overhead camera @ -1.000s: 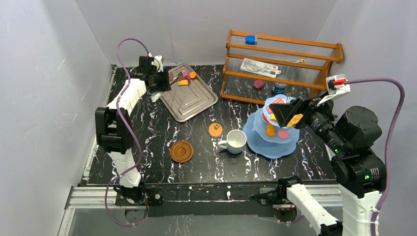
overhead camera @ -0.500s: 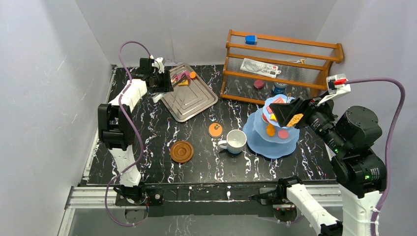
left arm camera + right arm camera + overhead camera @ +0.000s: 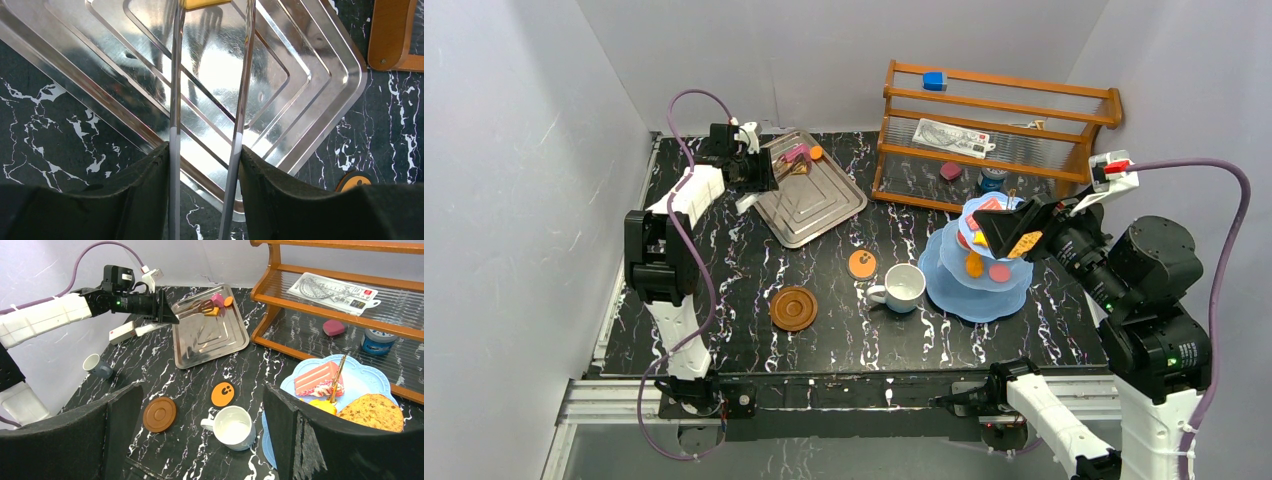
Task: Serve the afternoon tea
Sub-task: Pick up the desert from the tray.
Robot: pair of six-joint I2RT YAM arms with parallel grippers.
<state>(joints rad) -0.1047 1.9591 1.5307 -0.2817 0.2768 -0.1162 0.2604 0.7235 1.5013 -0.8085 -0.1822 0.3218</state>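
My left fingers (image 3: 140,195) clamp the metal tongs (image 3: 175,100), their tips touching a yellow pastry (image 3: 200,4) over the silver tray (image 3: 310,75). My right fingers (image 3: 310,440) gape wide above the blue stand (image 3: 367,375). The white mug (image 3: 231,427) and brown saucer (image 3: 159,414) sit on the desk (image 3: 190,385) between.

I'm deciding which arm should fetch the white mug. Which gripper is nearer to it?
Neither clearly. The right gripper hovers high over the blue stand; the left gripper is low at the silver tray, holding tongs.

Overhead, two wrist views; common tray (image 3: 809,205)
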